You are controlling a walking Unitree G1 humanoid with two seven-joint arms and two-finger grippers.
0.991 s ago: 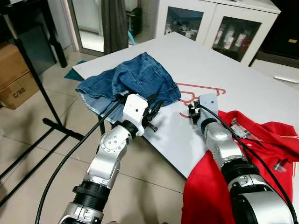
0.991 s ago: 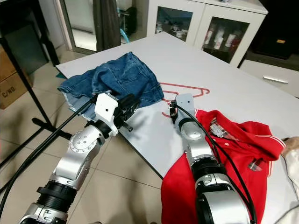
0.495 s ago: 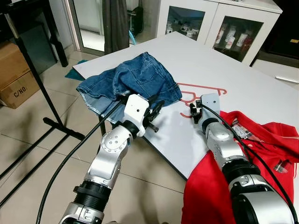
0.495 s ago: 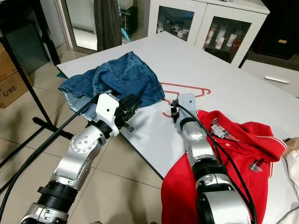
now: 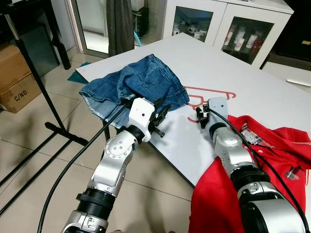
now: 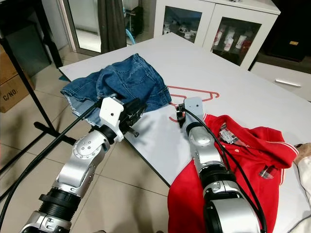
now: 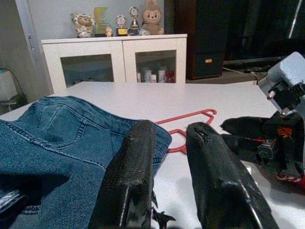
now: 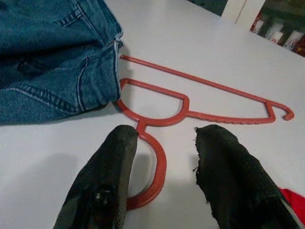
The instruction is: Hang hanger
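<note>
My right hand (image 8: 162, 176) hangs spread over the hook of the red hanger (image 8: 200, 114), which lies flat on the white counter (image 5: 272, 92), one end under the jeans (image 5: 141, 82). It looks light, stiff, thin plastic; I'd pinch the hook's neck.

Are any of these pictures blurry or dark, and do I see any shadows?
Eye views: sharp and evenly lit. Left wrist view: dimmer, tool fingers soft, jeans clear. Right wrist view: hanger crisp, fingers blurred up close, faint shadow on the table.
</note>
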